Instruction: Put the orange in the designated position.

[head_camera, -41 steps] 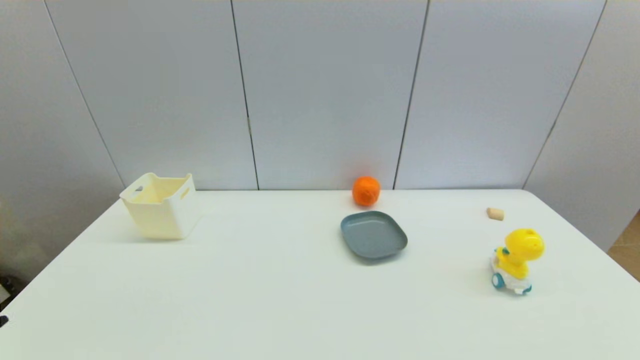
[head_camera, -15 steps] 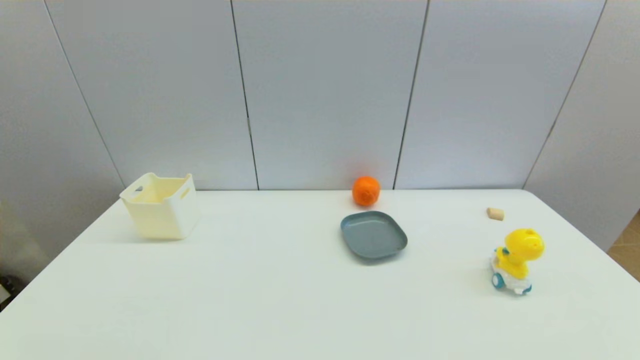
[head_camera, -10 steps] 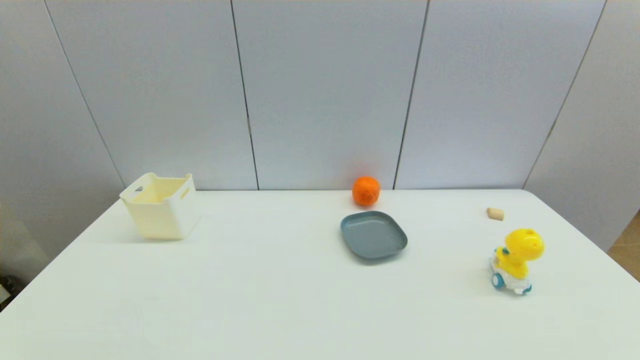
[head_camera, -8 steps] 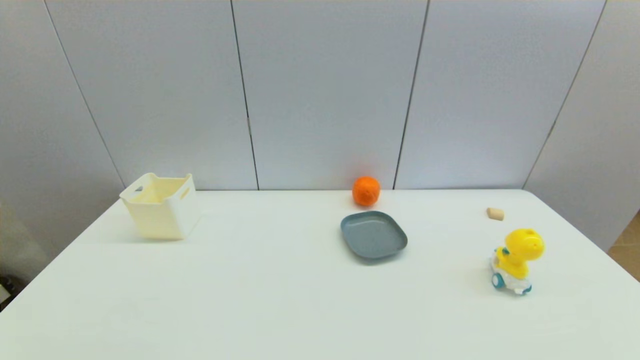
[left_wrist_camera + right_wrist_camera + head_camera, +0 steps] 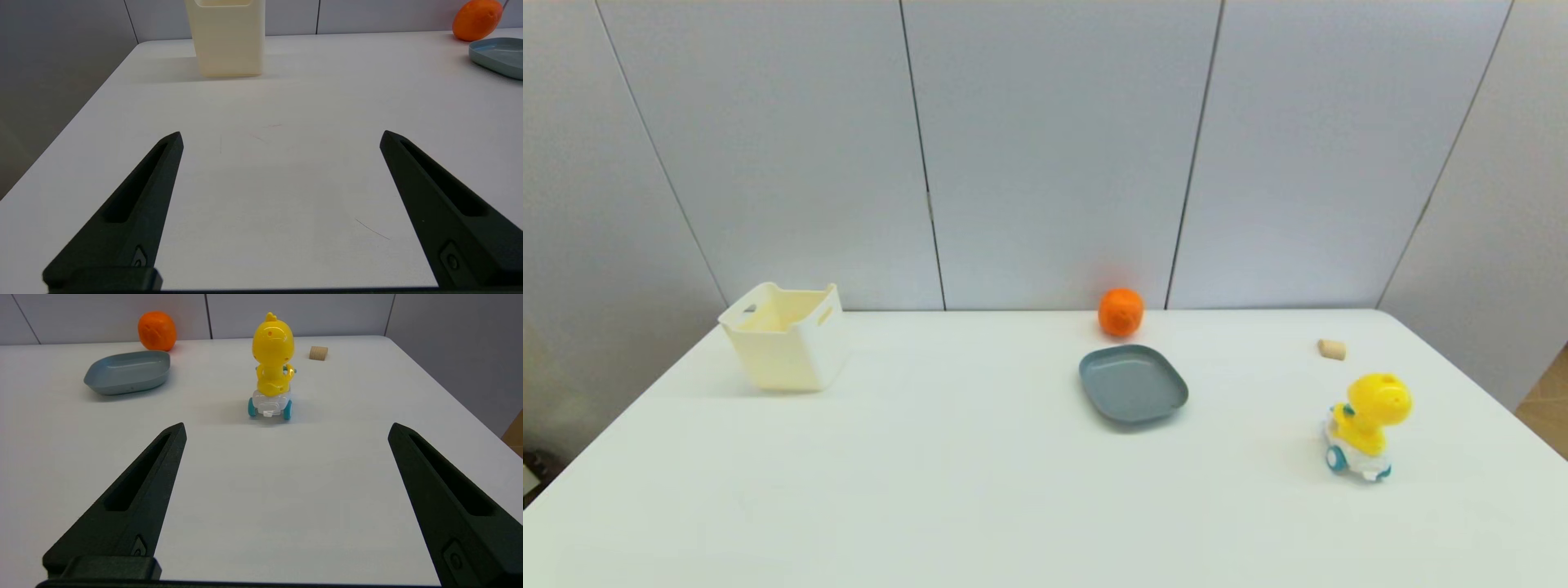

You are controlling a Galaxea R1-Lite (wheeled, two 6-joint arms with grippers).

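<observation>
The orange (image 5: 1121,311) rests on the table at its far edge, close to the wall, just behind the grey plate (image 5: 1134,383) and apart from it. It also shows as the orange (image 5: 477,19) and the orange (image 5: 157,330) in the wrist views. My left gripper (image 5: 280,136) hangs open over the near left part of the table, holding nothing. My right gripper (image 5: 286,430) stands open over the near right part, in front of the toy car, also holding nothing. Neither arm shows in the head view.
A cream bin (image 5: 784,334) stands at the far left. A yellow dinosaur toy car (image 5: 1365,425) sits at the right, with a small wooden cork (image 5: 1331,349) behind it. The table's right edge (image 5: 1486,384) drops off beyond the toy.
A dark bit at the head view's lower left edge, seen 2.7 s ago, is gone. The orange, plate, bin and toy have not moved.
</observation>
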